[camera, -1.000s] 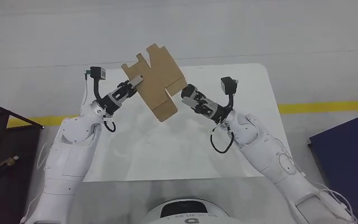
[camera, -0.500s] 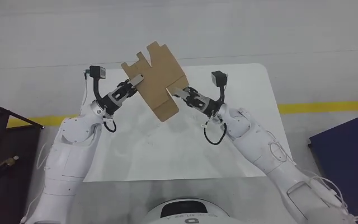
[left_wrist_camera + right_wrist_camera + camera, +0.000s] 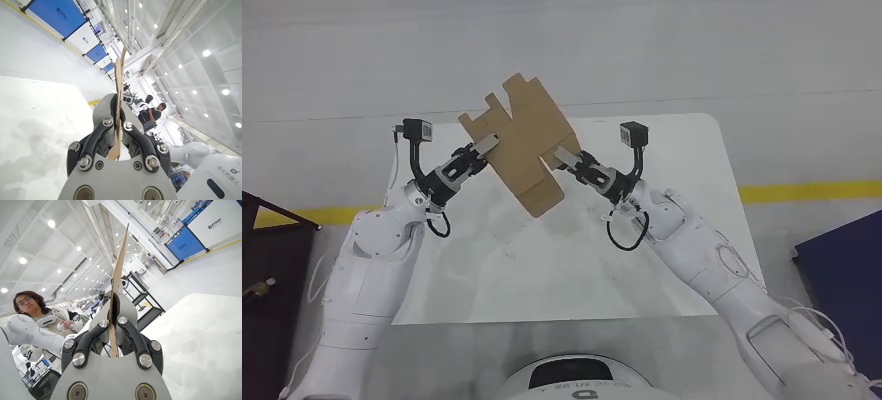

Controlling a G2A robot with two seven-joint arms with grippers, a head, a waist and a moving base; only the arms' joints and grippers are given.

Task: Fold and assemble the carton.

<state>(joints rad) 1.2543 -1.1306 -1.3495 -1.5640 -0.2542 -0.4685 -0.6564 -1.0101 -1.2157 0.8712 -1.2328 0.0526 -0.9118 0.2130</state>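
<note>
A flat brown carton [image 3: 527,145] hangs in the air over the far part of the white table [image 3: 572,270], held between both arms. My left gripper [image 3: 488,146] is shut on the carton's left edge. My right gripper [image 3: 555,152] is shut on its right side, at a notch between flaps. The left wrist view shows the cardboard edge-on [image 3: 118,106] pinched between the pads of the left gripper [image 3: 117,111]. In the right wrist view the carton [image 3: 117,275] also stands edge-on inside the right gripper [image 3: 112,311]. The carton's lower corner points down toward the table.
The table's far edge passes under the carton. A dark rack [image 3: 262,250] stands off the table's left side and a blue panel [image 3: 852,270] off its right. A yellow floor line [image 3: 812,190] runs beneath the table.
The right arm swung in from the right and its gripper closed on the carton's right side. The left arm and the carton stayed almost still.
</note>
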